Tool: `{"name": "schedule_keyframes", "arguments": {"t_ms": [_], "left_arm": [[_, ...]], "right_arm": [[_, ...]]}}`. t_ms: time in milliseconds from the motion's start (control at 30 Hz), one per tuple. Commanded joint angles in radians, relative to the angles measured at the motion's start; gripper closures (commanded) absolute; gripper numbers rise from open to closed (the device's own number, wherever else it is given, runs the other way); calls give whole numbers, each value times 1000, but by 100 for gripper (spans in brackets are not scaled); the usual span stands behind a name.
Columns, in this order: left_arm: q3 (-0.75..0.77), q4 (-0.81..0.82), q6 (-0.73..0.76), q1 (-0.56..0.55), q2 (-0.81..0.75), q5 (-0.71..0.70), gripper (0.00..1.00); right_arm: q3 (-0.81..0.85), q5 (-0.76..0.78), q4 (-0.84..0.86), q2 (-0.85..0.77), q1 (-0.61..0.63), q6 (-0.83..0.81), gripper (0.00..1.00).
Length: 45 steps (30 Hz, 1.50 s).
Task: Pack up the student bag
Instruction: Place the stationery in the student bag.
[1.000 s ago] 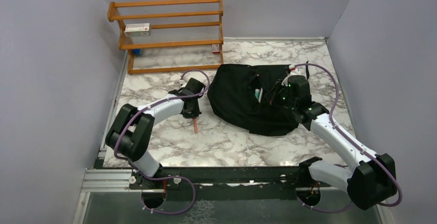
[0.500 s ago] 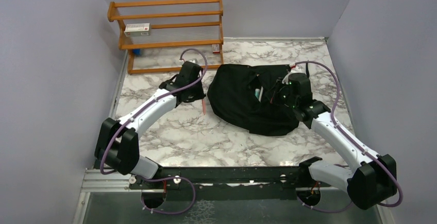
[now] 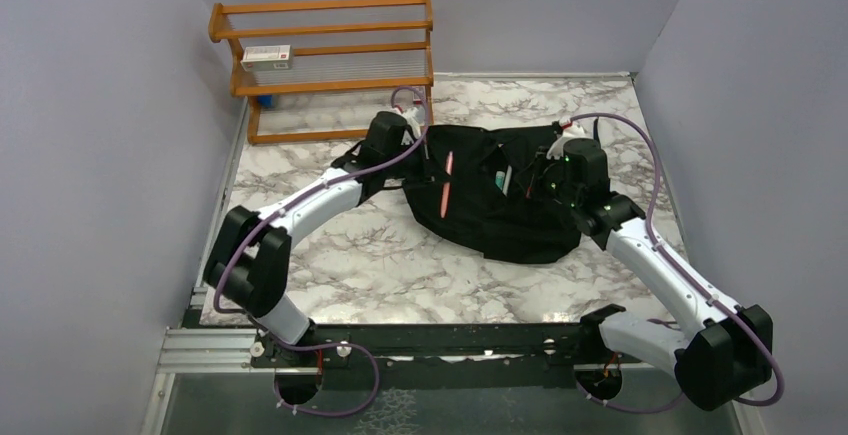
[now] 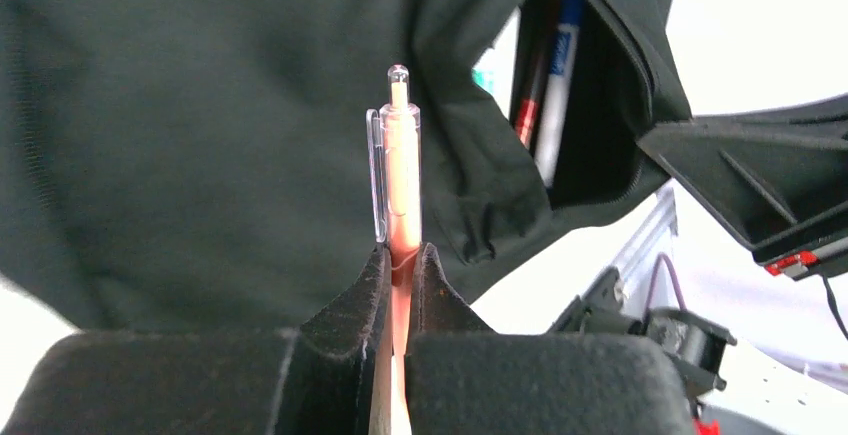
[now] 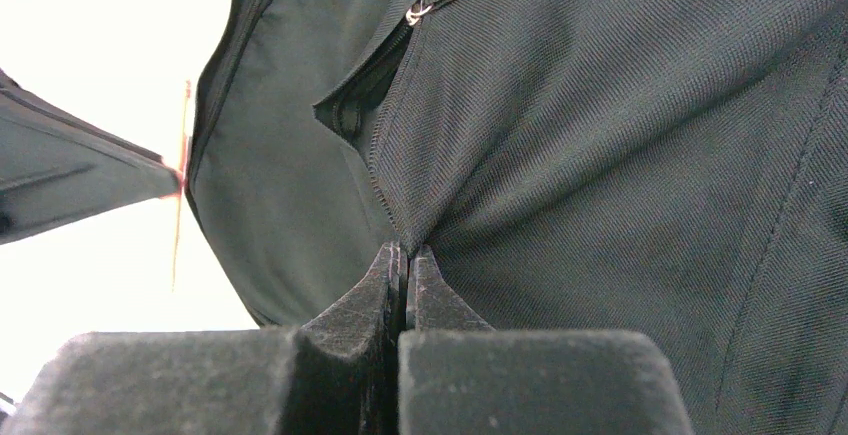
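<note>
One second has carried the slim pink plastic pen (image 3: 446, 183) up off the marbled tabletop (image 3: 350, 265) and over the large black fabric student bag (image 3: 520, 225), which lies near the middle of the tabletop. Our left fingers (image 4: 370, 295) are clenched on the pen's barrel. Our right fingers (image 5: 365, 300) pinch the bag's fabric beside the zipper (image 5: 385, 155), keeping the pocket mouth (image 4: 590, 125) open, where other pens (image 4: 555, 85) already sit. We judge the pickup done, with insertion next
</note>
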Motion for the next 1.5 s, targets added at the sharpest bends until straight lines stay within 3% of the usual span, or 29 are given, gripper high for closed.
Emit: {"name": "schedule_keyframes", "arguments": {"t_ms": [0,333,1000,1233,1467], "left_arm": [[95,88,-4,-56,94,162,100],[255,16,47,-152,263,189,100],[582,-32,73,-162,538,256,100],[724,-3,-6,-159,638,243,100],[720,93,-123,-160,653,165,100]], "right_arm": [[49,7,49,-19,6,-12,99],[15,-23,59,-36,5,14,99],[-37,-110,36,-56,6,61,99],[-42,-122,36,-50,6,70,99],[-44,-118,36,-43,6,70,99]]}}
